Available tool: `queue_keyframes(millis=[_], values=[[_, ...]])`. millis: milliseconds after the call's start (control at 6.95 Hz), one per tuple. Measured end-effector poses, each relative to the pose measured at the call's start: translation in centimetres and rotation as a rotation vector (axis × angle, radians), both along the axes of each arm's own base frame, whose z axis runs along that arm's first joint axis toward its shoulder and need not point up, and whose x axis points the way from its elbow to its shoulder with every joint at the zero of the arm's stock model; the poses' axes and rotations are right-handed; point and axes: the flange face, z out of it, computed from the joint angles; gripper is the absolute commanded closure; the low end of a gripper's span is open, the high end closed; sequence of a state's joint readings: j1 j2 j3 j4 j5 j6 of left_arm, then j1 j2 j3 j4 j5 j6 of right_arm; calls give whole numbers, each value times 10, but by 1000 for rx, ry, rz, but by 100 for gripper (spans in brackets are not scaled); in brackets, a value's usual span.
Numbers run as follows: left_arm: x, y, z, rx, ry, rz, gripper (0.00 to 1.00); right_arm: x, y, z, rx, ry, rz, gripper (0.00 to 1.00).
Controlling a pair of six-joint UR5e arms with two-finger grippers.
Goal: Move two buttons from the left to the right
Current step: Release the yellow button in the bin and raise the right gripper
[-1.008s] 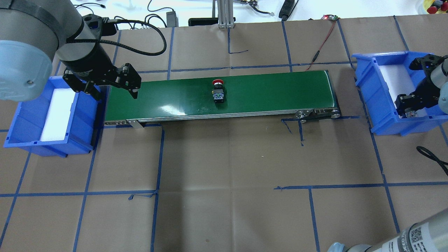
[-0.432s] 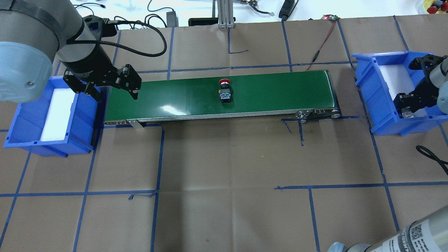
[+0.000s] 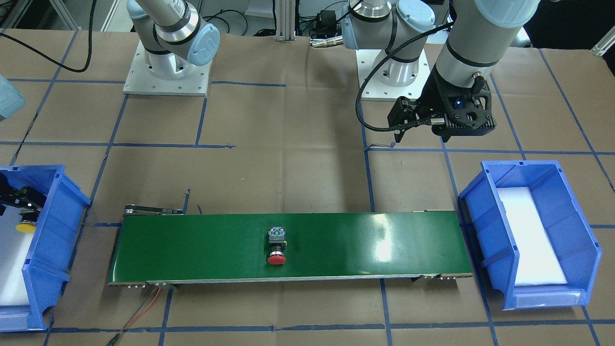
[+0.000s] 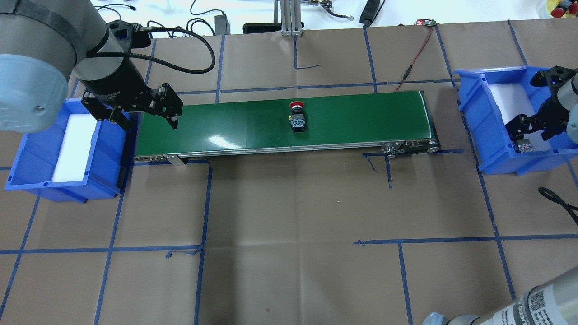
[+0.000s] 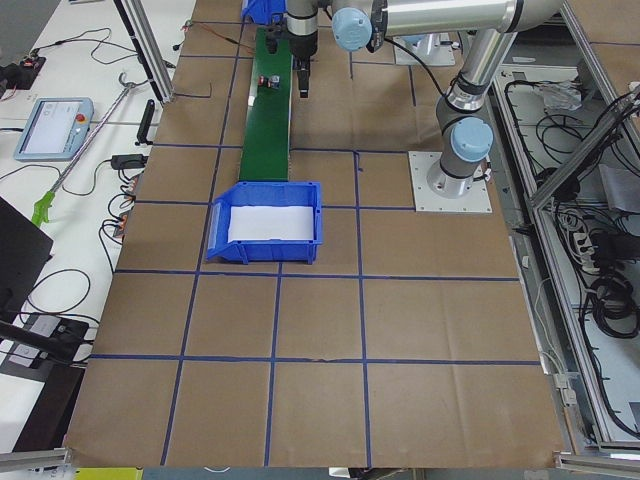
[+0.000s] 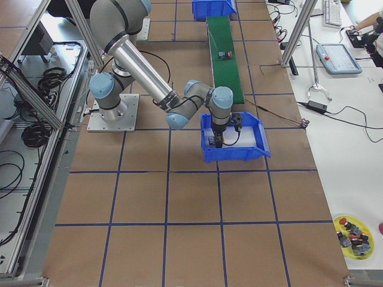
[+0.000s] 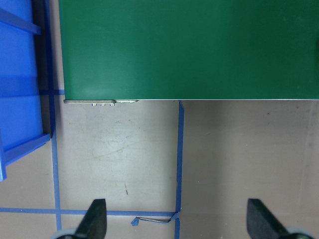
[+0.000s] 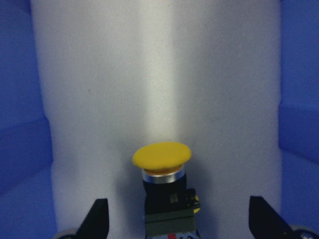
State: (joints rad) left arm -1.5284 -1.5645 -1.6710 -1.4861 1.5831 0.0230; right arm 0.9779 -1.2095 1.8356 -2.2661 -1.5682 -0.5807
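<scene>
Brown-paper tabletop (image 4: 289, 203); red button (image 4: 297, 119) crosswise on belt (image 4: 361, 117), cap away from robot, further right than before. Left claw (image 7: 178, 221) apart; right claw (image 8: 178, 221) apart astride yellow button (image 8: 162, 157).

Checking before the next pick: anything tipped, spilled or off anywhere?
Nothing stands out. The red button lies on its side midway along the green belt, clear of its edges; the yellow button lies on the foam inside the right bin. No spill or damage visible.
</scene>
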Motion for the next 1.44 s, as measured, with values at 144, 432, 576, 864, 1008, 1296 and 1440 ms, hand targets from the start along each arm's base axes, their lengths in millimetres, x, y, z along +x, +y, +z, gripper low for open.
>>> queue_keyframes(millis=[144,432,576,864,1008,1296,1440], values=[[0,0,0,-1,0,0,0,-1,-6,21,-33,23,6,1],[0,0,0,-2,0,0,0,11,-17,87,-137,81,34,1],[0,0,0,-2,0,-1,0,28,-23,125,-201,107,61,0],[0,1,0,-3,0,-1,0,78,-32,186,-304,139,105,0],[0,1,0,-3,0,0,0,111,-36,196,-323,116,68,0],[0,1,0,-3,0,0,0,170,-36,192,-247,18,-43,0],[0,1,0,-2,0,0,0,199,-33,187,-192,-15,-76,0]])
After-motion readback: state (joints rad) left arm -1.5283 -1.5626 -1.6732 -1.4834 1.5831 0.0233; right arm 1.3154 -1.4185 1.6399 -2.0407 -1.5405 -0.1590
